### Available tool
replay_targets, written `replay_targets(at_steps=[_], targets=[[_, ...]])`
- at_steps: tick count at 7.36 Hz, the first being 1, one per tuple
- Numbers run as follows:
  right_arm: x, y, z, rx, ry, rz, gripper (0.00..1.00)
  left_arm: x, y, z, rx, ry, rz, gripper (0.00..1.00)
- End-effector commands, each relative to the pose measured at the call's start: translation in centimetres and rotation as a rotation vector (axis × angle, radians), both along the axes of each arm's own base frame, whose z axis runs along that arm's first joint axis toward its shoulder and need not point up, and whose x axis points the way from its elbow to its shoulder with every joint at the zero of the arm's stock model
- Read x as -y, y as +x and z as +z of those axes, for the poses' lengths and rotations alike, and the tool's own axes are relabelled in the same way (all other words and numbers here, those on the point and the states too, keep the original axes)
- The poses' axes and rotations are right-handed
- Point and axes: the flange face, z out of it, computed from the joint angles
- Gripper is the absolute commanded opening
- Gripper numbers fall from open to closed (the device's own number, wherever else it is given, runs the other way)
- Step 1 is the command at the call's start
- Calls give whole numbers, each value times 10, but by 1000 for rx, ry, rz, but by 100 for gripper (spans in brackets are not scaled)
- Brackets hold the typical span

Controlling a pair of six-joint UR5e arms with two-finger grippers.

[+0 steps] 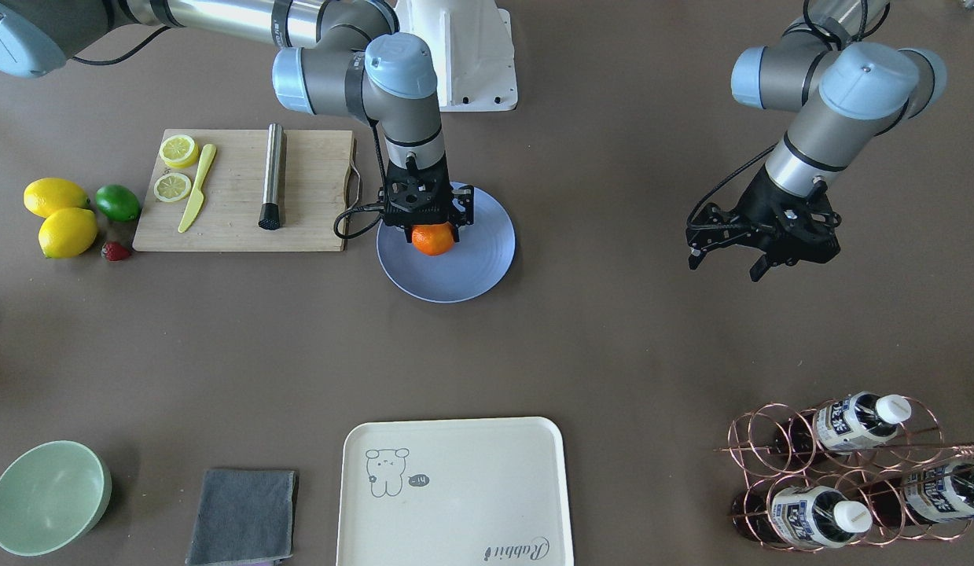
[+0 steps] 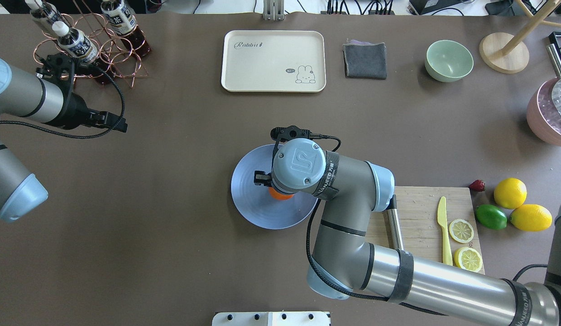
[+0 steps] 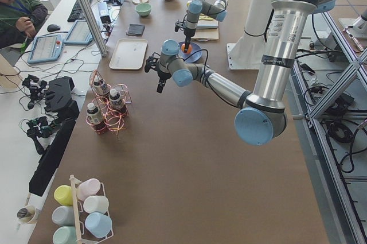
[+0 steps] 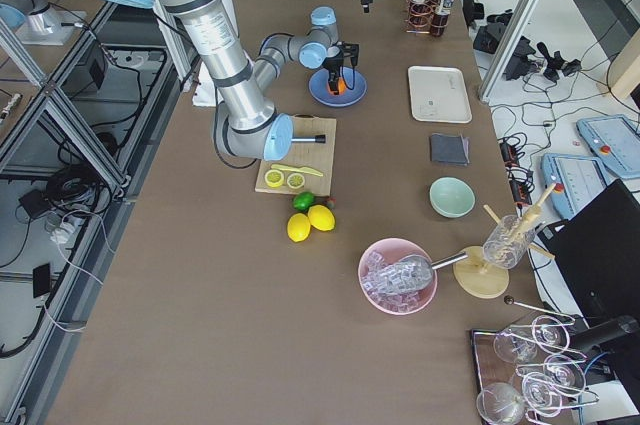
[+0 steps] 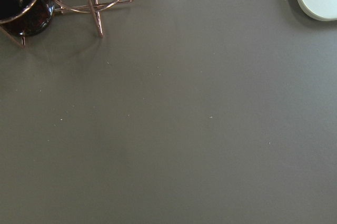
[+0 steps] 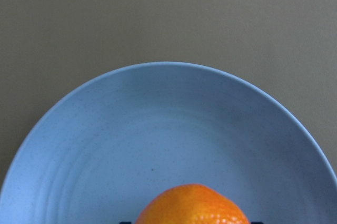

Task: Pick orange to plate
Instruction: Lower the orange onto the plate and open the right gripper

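Observation:
The orange (image 1: 433, 239) sits low over the middle of the light-blue plate (image 1: 471, 283), between the fingers of my right gripper (image 1: 434, 233), which points straight down and is shut on it. From overhead the wrist hides most of the orange (image 2: 278, 194), leaving only its lower edge showing on the plate (image 2: 248, 199). The right wrist view has the top of the orange (image 6: 192, 205) at the bottom edge, with plate (image 6: 158, 129) beyond it; whether the fruit touches the plate is unclear. My left gripper (image 1: 725, 266) hangs open and empty above bare table, far from the plate.
A wooden cutting board (image 1: 243, 189) with lemon slices, a yellow knife and a metal cylinder lies beside the plate. Two lemons (image 1: 58, 216), a lime (image 1: 117, 202) and a strawberry lie past it. A cream tray (image 1: 455, 491), grey cloth (image 1: 243, 515), green bowl (image 1: 48, 497) and bottle rack (image 1: 848, 472) line the far edge.

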Motion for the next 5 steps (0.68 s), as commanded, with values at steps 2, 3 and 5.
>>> replay_targets(at_steps=[2,3,5], targets=[[10,-11,-20,21,-38,44,93,5,-9,3,3,-6,8,98],[25,-1,-29,36,-83,106,99,5,-9,5,5,-10,7,98],[57,66,-25,38,-143,119,100,-3,-16,10,8,-14,6,98]])
